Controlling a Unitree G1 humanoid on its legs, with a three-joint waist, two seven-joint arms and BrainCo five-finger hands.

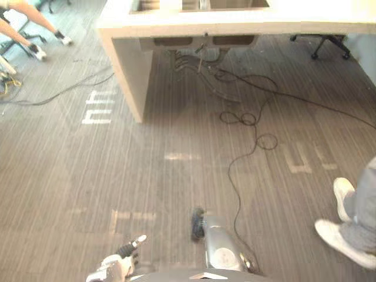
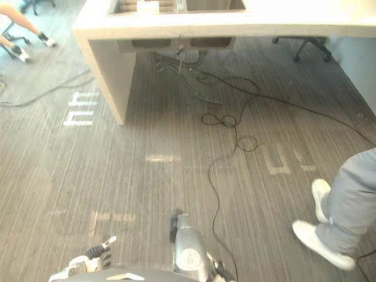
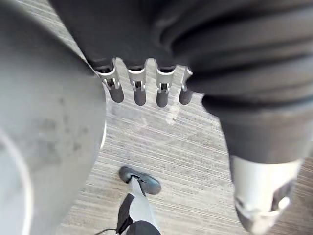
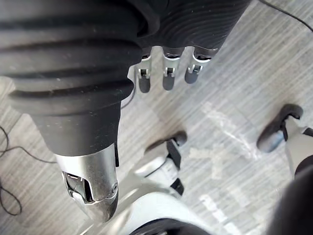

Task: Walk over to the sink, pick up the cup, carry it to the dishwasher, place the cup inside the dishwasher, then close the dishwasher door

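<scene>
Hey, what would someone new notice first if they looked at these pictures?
First the pale counter with the sink set in it, straight ahead across the striped carpet. Next, a person in grey trousers and white shoes stands close on the right. The left hand and right hand hang open, holding nothing.

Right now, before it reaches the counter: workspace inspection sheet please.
Surface: pale counter ahead; grey striped carpet underfoot.
Job's things: sink set in the counter.
Clutter: pale tape marks on the carpet.
Hands: left hand and right hand, fingers straight, holding nothing.
Cables: dark cable across the carpet, left of the counter.
Surroundings: person in white shoes close on the right; another person's legs far left; chair base by the counter, right side.
</scene>
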